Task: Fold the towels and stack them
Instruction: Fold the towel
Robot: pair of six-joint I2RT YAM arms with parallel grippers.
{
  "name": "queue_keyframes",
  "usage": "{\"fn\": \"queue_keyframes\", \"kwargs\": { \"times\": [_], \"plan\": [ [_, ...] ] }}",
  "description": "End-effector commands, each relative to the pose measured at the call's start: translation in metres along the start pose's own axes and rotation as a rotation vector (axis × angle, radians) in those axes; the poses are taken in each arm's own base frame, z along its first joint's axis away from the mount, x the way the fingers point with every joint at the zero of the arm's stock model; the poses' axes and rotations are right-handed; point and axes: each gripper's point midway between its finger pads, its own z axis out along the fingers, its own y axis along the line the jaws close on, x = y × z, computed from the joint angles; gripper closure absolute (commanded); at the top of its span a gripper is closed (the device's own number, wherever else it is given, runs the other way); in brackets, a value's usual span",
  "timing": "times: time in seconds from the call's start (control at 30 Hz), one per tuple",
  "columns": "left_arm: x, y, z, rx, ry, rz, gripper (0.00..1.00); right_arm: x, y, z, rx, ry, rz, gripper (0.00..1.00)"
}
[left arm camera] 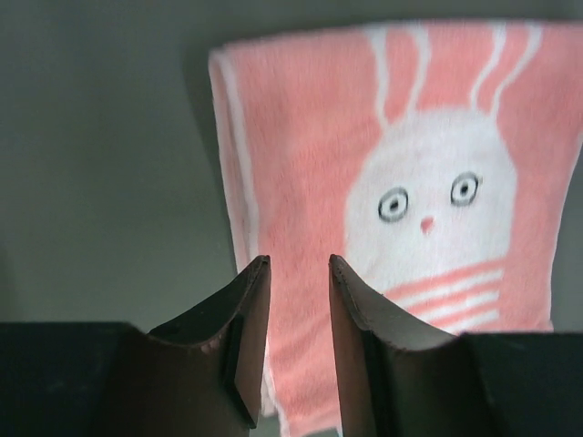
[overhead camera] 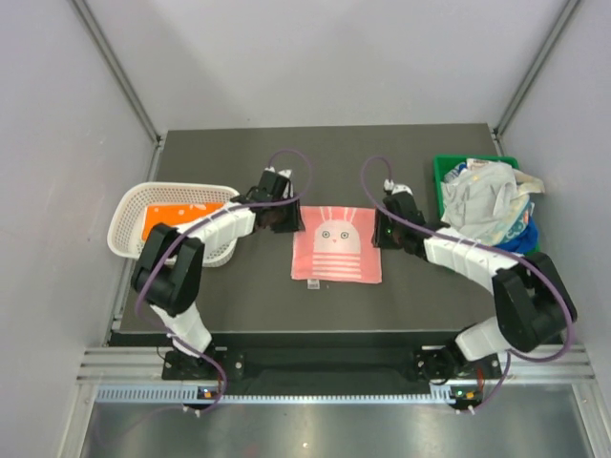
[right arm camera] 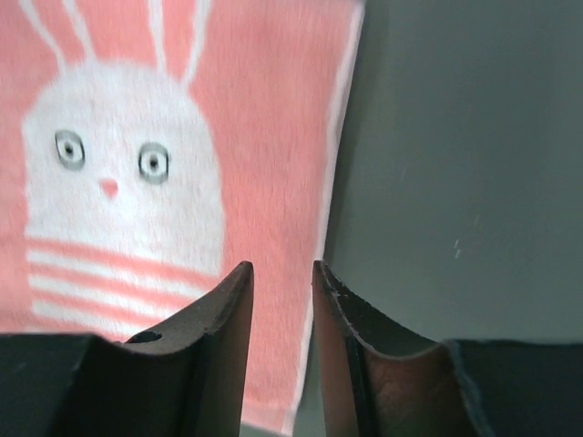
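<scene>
A pink towel with a white rabbit motif lies flat on the dark table, between the two arms. My left gripper hovers over its far left corner, open and empty; in the left wrist view the gripper has the towel showing through the gap. My right gripper hovers over the towel's right edge, open and empty; in the right wrist view the gripper straddles the towel's white-trimmed edge. An orange towel lies in the basket. White towels and a blue one are heaped in the bin.
A white mesh basket stands at the table's left edge, next to my left arm. A green bin stands at the right edge, behind my right arm. Grey walls close in the left, right and far sides.
</scene>
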Motion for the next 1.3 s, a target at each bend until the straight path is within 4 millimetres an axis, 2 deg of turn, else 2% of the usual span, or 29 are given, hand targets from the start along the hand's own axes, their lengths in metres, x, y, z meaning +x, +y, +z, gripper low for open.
{"fn": "queue_keyframes", "kwargs": {
  "times": [0.0,0.03,0.1,0.17,0.2,0.27,0.3,0.37,0.4,0.47,0.5,0.8,0.97,1.1,1.27],
  "plan": [
    [-0.044,0.008,0.008,-0.056,-0.099,0.013,0.63,-0.048,-0.004,0.015,0.045,-0.096,-0.024,0.67],
    [-0.052,0.011,0.016,-0.072,-0.1,0.018,0.63,-0.061,-0.002,0.017,0.045,-0.113,-0.021,0.68],
    [-0.058,0.021,0.025,-0.102,-0.098,0.015,0.63,-0.061,-0.011,0.034,0.08,-0.084,-0.032,0.68],
    [-0.065,0.035,0.038,-0.138,-0.09,0.007,0.63,-0.071,-0.015,0.043,0.094,-0.086,-0.022,0.68],
    [-0.066,0.039,0.043,-0.146,-0.087,0.003,0.63,-0.066,-0.019,0.054,0.106,-0.06,-0.027,0.68],
    [-0.069,0.048,0.057,-0.154,-0.077,-0.006,0.63,-0.078,-0.021,0.063,0.11,-0.07,-0.015,0.68],
    [-0.071,0.05,0.061,-0.164,-0.078,-0.006,0.63,-0.071,-0.026,0.075,0.122,-0.038,-0.018,0.68],
    [-0.076,0.054,0.069,-0.17,-0.077,-0.007,0.63,-0.081,-0.03,0.083,0.14,-0.046,-0.014,0.68],
    [-0.077,0.054,0.071,-0.171,-0.078,-0.005,0.63,-0.076,-0.035,0.092,0.152,-0.024,-0.013,0.68],
    [-0.081,0.06,0.075,-0.198,-0.088,-0.004,0.63,-0.083,-0.039,0.099,0.145,-0.026,0.0,0.68],
    [-0.082,0.062,0.076,-0.202,-0.089,-0.007,0.63,-0.079,-0.042,0.105,0.149,-0.009,0.002,0.68],
    [-0.074,0.065,0.084,-0.193,-0.071,-0.007,0.62,-0.086,-0.041,0.116,0.129,-0.014,0.013,0.69],
    [-0.086,0.062,0.079,-0.178,-0.114,-0.03,0.57,-0.082,-0.034,0.121,0.086,0.008,0.033,0.69],
    [-0.095,0.054,0.074,-0.129,-0.123,-0.037,0.56,-0.075,-0.035,0.124,0.09,0.029,0.034,0.69],
    [-0.102,0.045,0.07,-0.09,-0.128,-0.026,0.53,-0.077,-0.036,0.124,0.091,0.03,0.038,0.69]
  ]
}}
